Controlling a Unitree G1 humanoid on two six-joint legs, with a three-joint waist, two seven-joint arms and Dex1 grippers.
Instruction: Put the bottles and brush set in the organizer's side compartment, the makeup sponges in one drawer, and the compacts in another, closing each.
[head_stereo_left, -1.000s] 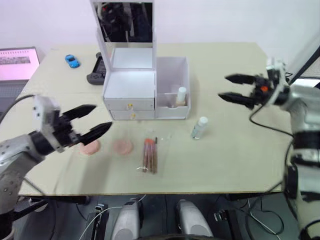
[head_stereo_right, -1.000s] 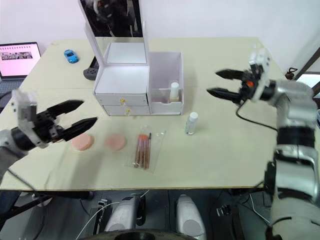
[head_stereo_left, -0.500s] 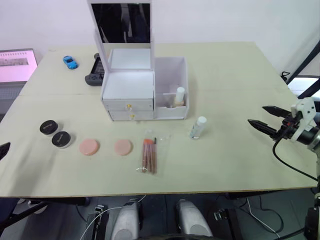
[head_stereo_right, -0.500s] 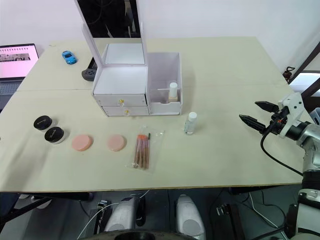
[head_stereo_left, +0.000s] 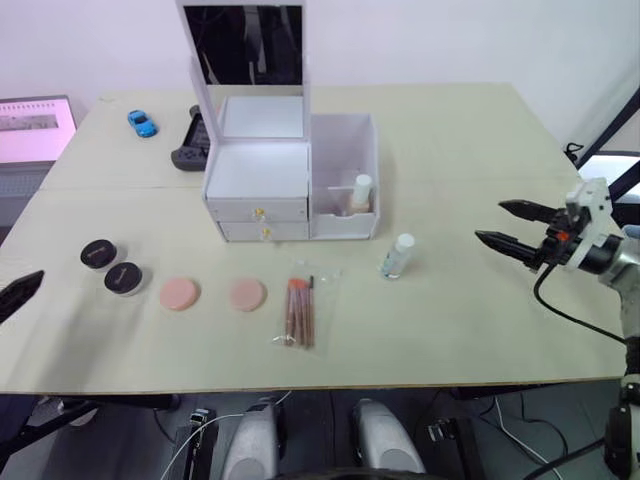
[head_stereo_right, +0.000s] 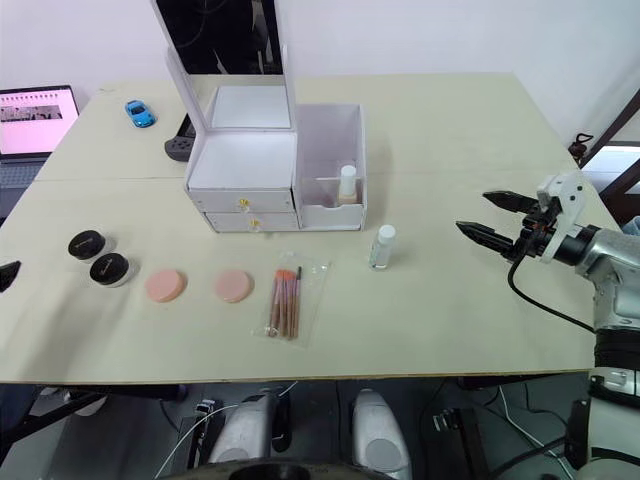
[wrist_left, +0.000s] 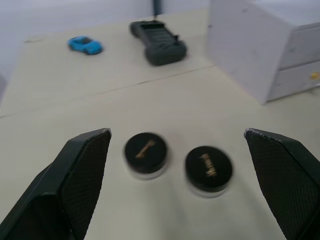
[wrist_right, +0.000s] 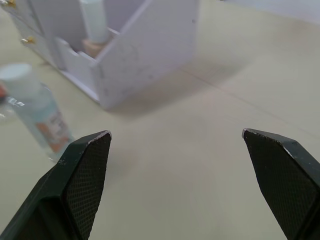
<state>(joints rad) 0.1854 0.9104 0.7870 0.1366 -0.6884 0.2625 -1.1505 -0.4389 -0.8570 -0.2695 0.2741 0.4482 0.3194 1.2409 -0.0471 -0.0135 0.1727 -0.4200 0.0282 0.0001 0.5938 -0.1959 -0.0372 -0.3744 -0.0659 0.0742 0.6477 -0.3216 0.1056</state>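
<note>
A: Swinging back toward the loose bottle (head_stereo_left: 397, 255), the right pincer (head_stereo_left: 512, 227) is spread empty, nearer than half a second ago.

B: Left pincer (wrist_left: 177, 150), also agape, now overlooks the compacts (head_stereo_left: 122, 278) on the counter (head_stereo_left: 450, 320); one bottle is stowed in the organizer (head_stereo_left: 290, 175).

A pale beige table (head_stereo_left: 470, 130) stands before a plain white wall (head_stereo_left: 450, 40), with a lit laptop (head_stereo_left: 30, 125) at its far left edge and dark floor (head_stereo_right: 470, 430) beneath.
</note>
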